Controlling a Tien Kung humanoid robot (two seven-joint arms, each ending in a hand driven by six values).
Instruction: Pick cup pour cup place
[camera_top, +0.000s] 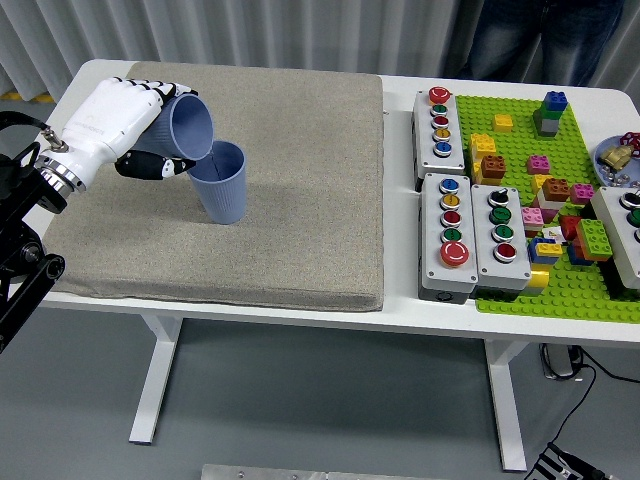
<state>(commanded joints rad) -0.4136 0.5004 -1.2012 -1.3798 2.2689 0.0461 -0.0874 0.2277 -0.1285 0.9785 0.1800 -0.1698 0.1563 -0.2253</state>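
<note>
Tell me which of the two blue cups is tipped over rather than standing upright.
The cup gripped by the left hand is tipped, mouth angled down over the other cup, which stands upright on the mat.

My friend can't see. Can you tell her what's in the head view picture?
The left robot hand holds a blue cup tipped over a second blue cup standing upright on a grey mat. To the right, button boxes and a green brick plate sit on the white table.

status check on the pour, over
Left robot hand shut on tilted blue cup, mouth over upright blue cup on the mat. Right arm partly seen. Nothing in the way.
</note>
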